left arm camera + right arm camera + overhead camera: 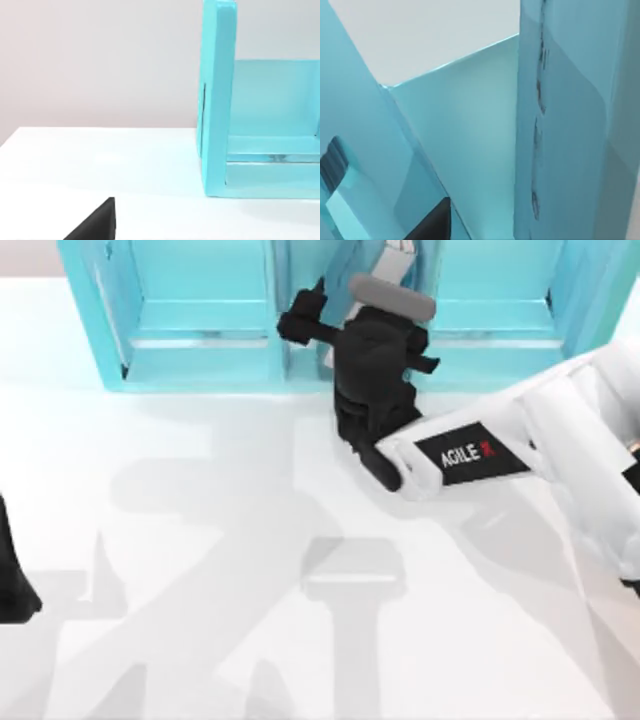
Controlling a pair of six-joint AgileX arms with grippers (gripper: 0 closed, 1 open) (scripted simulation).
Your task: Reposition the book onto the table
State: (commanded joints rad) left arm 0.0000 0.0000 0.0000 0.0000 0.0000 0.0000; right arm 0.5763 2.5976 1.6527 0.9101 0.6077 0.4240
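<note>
Right claw [352, 315] reaches into the cyan shelf's [200, 350] middle compartment.

A cyan shelf unit [200, 330] with open compartments stands before a plain pale grey wall [100, 60].

Bright, even, rendered light throughout. Soft grey arm shadows spread over the white table [200, 540], in front of the cyan shelf [200, 330]; several overlapping shapes, blurred edges. Pale glare along the shelf's front lip. From the left wrist, a faint cyan tint on the tabletop beside the shelf. From the right wrist, smooth shading inside the shelf.
</note>
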